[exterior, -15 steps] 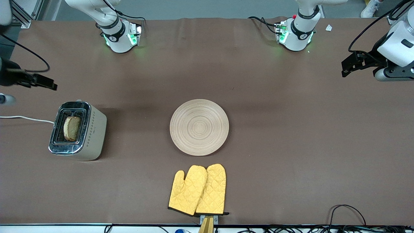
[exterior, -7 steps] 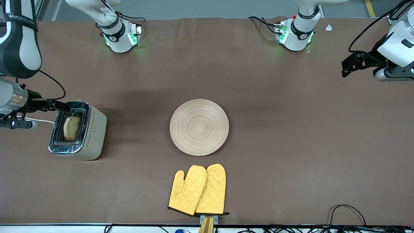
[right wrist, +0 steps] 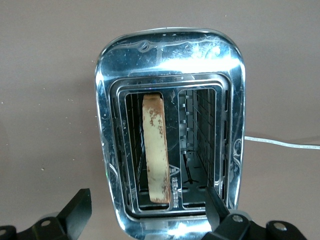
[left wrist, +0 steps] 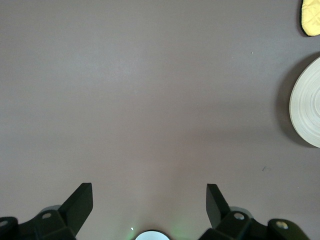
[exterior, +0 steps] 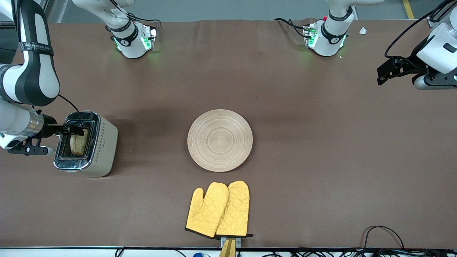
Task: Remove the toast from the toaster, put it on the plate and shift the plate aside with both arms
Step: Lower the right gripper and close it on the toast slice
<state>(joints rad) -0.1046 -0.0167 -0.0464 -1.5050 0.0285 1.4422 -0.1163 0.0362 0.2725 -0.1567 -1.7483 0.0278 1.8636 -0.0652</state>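
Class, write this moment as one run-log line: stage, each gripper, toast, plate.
stage: reaching for toast | right gripper: open, over toaster | left gripper: open, waiting over bare table | toast: in toaster slot | plate: empty

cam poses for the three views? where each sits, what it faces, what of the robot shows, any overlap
Front: high across the table, facing both bases; shows toaster, plate, mitts, right claw over the toaster, left claw waiting.
Left wrist: looks down on bare table; own open fingertips, plate edge, mitt tip.
Right wrist: looks down into the toaster at the toast; own open fingertips.
Shared: front and left wrist see plate and mitts; front and right wrist see toaster and toast.
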